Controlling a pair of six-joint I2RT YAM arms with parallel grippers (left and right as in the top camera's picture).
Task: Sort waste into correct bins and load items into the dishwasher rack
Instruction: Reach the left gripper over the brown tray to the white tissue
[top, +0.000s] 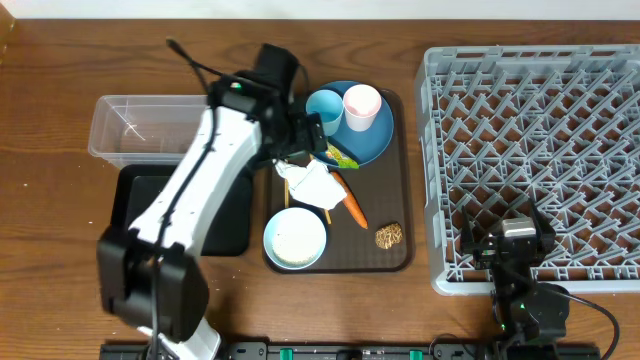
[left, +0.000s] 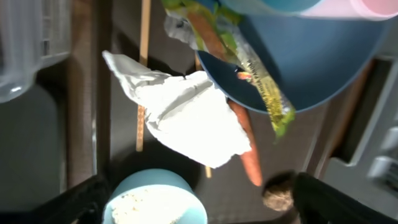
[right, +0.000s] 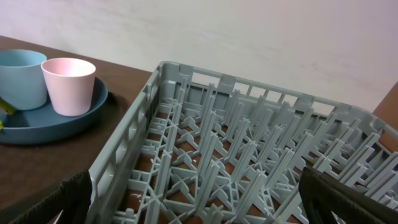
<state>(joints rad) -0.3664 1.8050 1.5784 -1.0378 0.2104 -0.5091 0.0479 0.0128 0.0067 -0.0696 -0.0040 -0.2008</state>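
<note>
Both jaws of the left gripper (left: 200, 190) gape empty over the crumpled white napkin (left: 186, 118).

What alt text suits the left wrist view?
A crumpled white napkin lies in the centre, beside an orange carrot. A blue plate, a green-yellow wrapper across its rim, fills the upper right, and a light-blue bowl of rice sits at the bottom edge.

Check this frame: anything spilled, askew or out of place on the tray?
Nothing spilled or broken. The wrapper droops over the rim of the plate, and the napkin lies across the chopsticks, hiding part of them. Rice sits in the bowl.
</note>
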